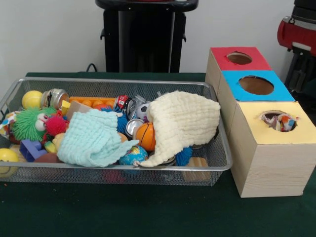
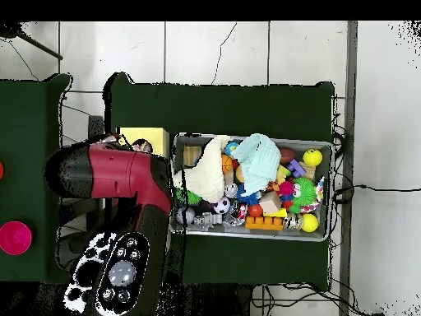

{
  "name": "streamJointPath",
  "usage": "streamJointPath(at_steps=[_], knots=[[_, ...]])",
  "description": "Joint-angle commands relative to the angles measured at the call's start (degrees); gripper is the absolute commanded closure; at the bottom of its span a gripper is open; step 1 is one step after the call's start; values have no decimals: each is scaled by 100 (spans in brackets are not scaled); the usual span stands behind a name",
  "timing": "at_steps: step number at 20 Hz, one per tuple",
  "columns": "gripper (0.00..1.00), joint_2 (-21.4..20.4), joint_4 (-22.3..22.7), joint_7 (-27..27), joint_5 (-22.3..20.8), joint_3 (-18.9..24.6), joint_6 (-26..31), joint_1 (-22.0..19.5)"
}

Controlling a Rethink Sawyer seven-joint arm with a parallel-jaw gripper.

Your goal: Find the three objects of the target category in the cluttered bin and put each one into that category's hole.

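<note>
Front view. Item: wide shallow silver wire-mesh basket [image 1: 217,165] on a dark green cloth-covered surface [image 1: 123,212], crowded with toys. Contents noted: a pale yellow waffle-weave cloth [image 1: 185,123] heaped at its right end, a mint green waffle-weave cloth [image 1: 94,138] at centre, a small orange basketball [image 1: 146,136] between them, a fuzzy green creature toy [image 1: 29,123] and a yellow ball [image 1: 32,98] at the left. A white polka-dotted cloth shows at the basket's left end from here. Item: three pale wooden boxes beside the basket's right end, topped red, blue and yellow; the yellow-topped box [image 1: 276,158] is nearest and largest. Its round hole [image 1: 279,121] shows white, multicoloured-dotted fabric [image 1: 282,123] bunched just inside. The arm's tool does not show here.

Overhead view. Item: red and black arm [image 2: 123,177] lying over the boxes beside the basket; only a corner of the yellow top [image 2: 144,136] is exposed. The tool is hidden beneath the arm, so I cannot tell whether it is spread or pinching anything.

Judgement: the step in hand looks like a delivery at the yellow hole. A remaining dotted cloth is in plain view, so the next move calls for no searching under the two waffle cloths.
</note>
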Motion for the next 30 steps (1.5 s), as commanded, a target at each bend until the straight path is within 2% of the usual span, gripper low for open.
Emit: streamJointPath(at_steps=[1, 2, 11, 13, 14, 17, 21, 30], knots=[[100, 307, 475, 194, -95, 686, -270, -456], [100, 338, 471, 218, -102, 685, -223, -456], [100, 577, 805, 51, -184, 1147, -978, -813], [100, 707, 624, -53, -355, 1028, -627, -746], [100, 759, 585, 83, -299, 985, -438, -701], [100, 879, 432, 316, -379, 678, -352, -433], [100, 870, 396, 627, -279, 472, -213, -161], [100, 859, 408, 832, -89, 334, -83, 86]])
